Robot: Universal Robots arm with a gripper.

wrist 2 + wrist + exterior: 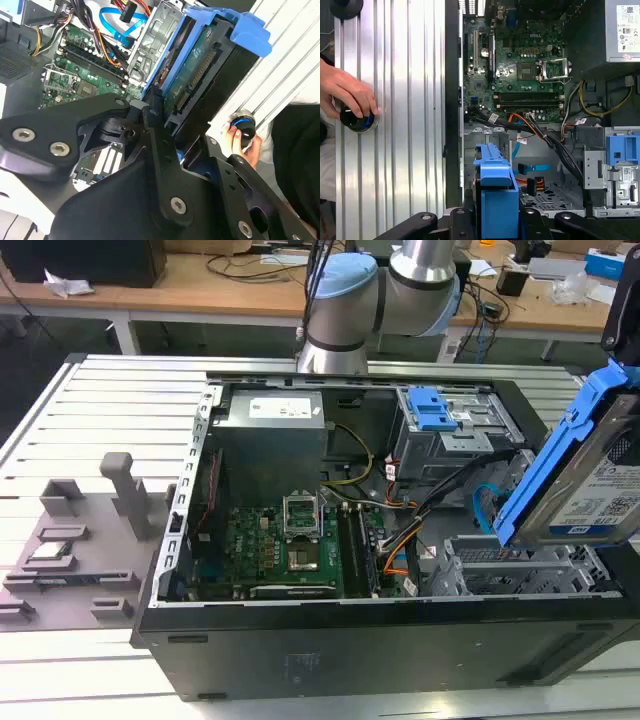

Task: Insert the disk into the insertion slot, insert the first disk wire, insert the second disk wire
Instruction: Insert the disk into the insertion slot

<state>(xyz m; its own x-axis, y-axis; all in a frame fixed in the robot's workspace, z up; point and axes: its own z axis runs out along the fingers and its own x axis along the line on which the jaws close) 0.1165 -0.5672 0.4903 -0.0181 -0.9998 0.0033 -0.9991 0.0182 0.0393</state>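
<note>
Gripper [495, 222] is clamped on the disk [585, 485], blue carrier and all, holding it tilted in the air over the open case [380, 640]. The slot [510, 565] sits inside the case just beneath it, and the disk is not in yet. A blue cable [532, 167] lies inside the case too. Outside the case, on the ribbed table [405, 100], a hand [345, 92] rests on a black knob [356, 121].
</note>
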